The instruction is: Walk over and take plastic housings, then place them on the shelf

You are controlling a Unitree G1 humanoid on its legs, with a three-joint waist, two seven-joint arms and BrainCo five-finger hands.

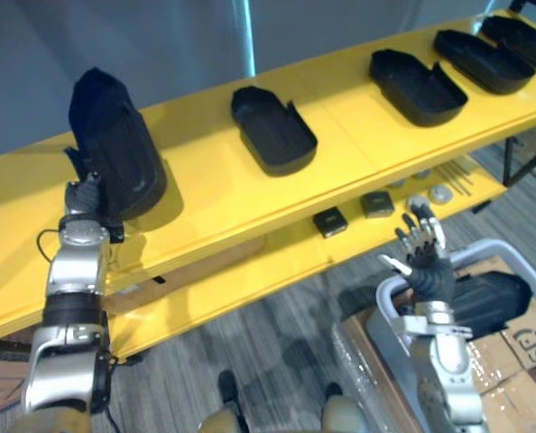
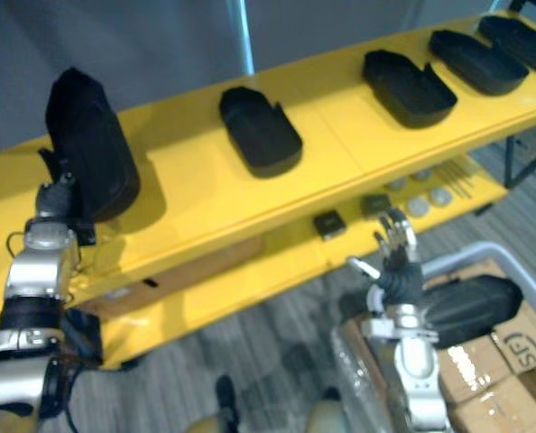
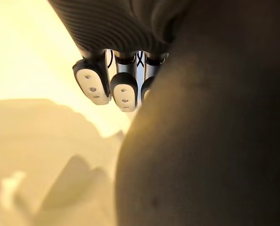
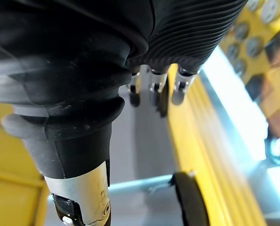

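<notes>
A black plastic housing (image 1: pixel 115 144) is held by my left hand above the left of the yellow shelf's top board (image 1: pixel 205 194). My left hand (image 1: pixel 86 200) is at its lower left edge, fingers (image 3: pixel 123 92) curled against the dark shell (image 3: pixel 210 141). Four more housings lie open side up further right on the board: one in the middle (image 1: pixel 272 131), one (image 1: pixel 417 87) beyond it, and two (image 1: pixel 483 59) near the far end. My right hand (image 1: pixel 421 248) is raised with straight fingers, holding nothing, above a grey bin (image 1: pixel 390 298) where another black housing (image 1: pixel 489 302) lies.
The lower yellow board (image 1: pixel 277 262) carries two small dark blocks (image 1: pixel 330 222) and some round silver discs (image 1: pixel 440 192). Cardboard boxes (image 1: pixel 521 361) sit in the bin at the lower right. Grey floor shows below the shelf.
</notes>
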